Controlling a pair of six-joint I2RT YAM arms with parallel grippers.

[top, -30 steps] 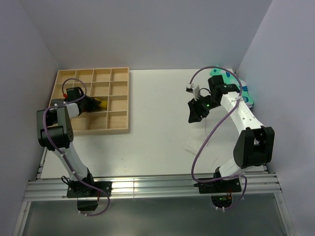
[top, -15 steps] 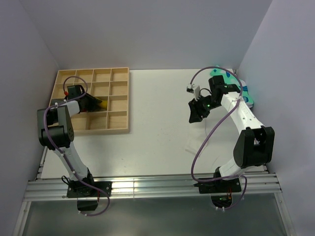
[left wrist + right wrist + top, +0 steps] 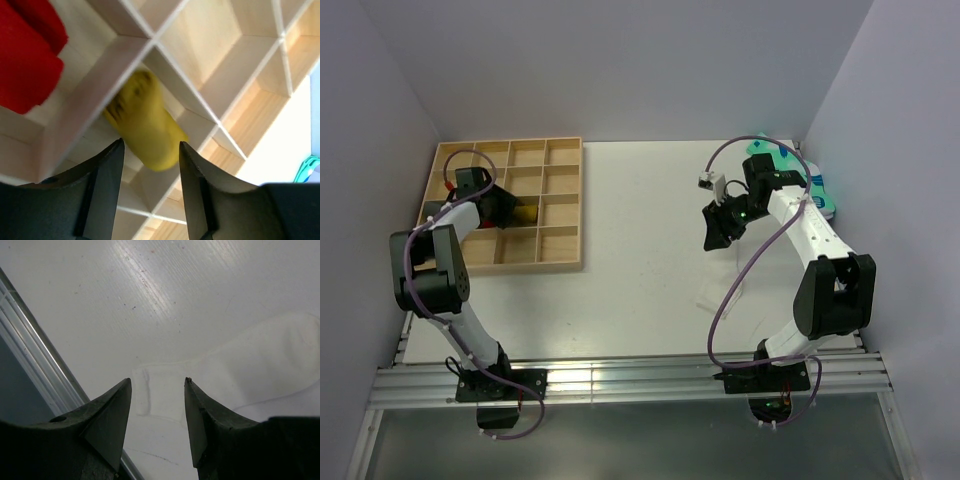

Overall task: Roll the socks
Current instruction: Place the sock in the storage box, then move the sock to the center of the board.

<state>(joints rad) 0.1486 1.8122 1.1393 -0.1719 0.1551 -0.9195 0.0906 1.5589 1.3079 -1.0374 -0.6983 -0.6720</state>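
The mustard-yellow sock [image 3: 145, 125], rolled into a bundle, lies in a compartment of the wooden tray [image 3: 582, 200], next to a divider. My left gripper [image 3: 150, 145] hovers over it, open, with a gap between each finger and the roll. From the top view the yellow sock [image 3: 525, 212] shows just right of the left gripper [image 3: 500, 208]. The white sock [image 3: 240, 360] lies flat on the table. Above its cuff end my right gripper [image 3: 157, 381] hangs open and holds nothing. The white sock [image 3: 718, 290] is faint in the top view, below the right gripper [image 3: 715, 228].
A red bundle [image 3: 25, 55] fills the compartment beside the yellow roll. Teal patterned socks [image 3: 810, 180] lie at the table's far right corner. The metal rail [image 3: 30, 340] of the table's near edge runs close to the white sock. Grey walls enclose the table.
The left gripper's jaws have spread apart off the yellow roll, and the wrist has shifted slightly back toward the tray's far left. The right arm has not moved.
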